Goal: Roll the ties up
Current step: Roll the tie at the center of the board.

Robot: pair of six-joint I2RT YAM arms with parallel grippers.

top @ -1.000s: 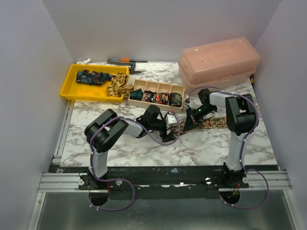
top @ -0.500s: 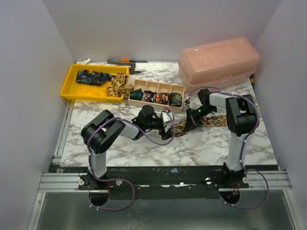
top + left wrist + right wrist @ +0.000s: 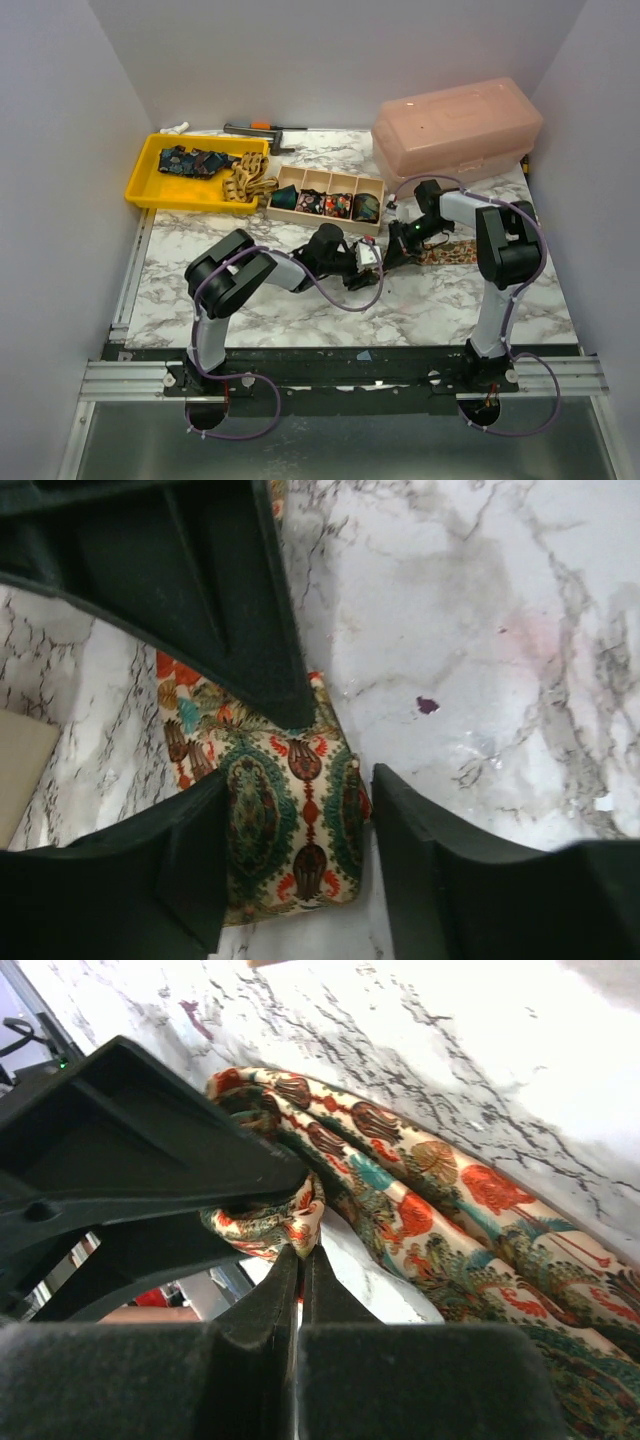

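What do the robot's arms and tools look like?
The left arm and right arm are black, with light grey upright lower links. A thin purple cable loops along each. The left tool and right tool each have two matte black, wedge-shaped fingers.

folded paisley tie (image 3: 290, 830) in the left gripper's (image 3: 298, 815) jaws, on marble table (image 3: 480, 630)

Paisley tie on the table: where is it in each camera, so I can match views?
Top external: the paisley tie lies right of centre on the marble tabletop.
Left wrist: lower centre, inside the left claw.
Right wrist: centre to lower right, one fold pinched in the right claw.
Shared landmark: the marble tabletop beneath it.
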